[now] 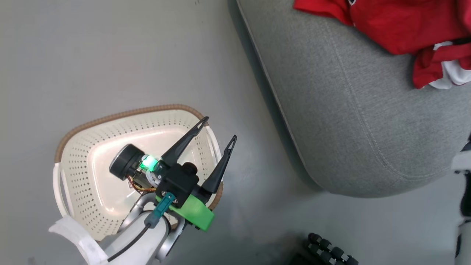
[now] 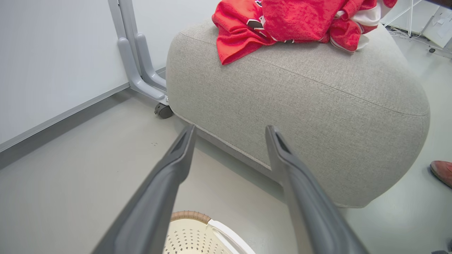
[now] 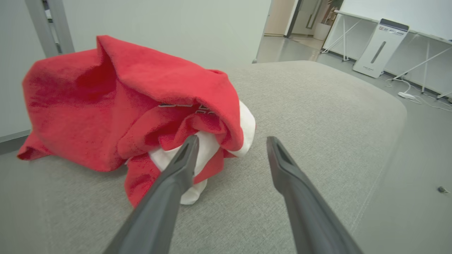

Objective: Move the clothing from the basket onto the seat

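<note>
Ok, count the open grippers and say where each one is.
2. The left gripper is above the rim of the basket, fingers spread, holding nothing. The right gripper is above the seat, fingers spread, close to the clothing heaped there.

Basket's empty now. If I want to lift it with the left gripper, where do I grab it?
Probably the white side handle of the basket, from above: it stands off the rim as a thin bar, lying between the fingers of the open left gripper in the head view.
</note>
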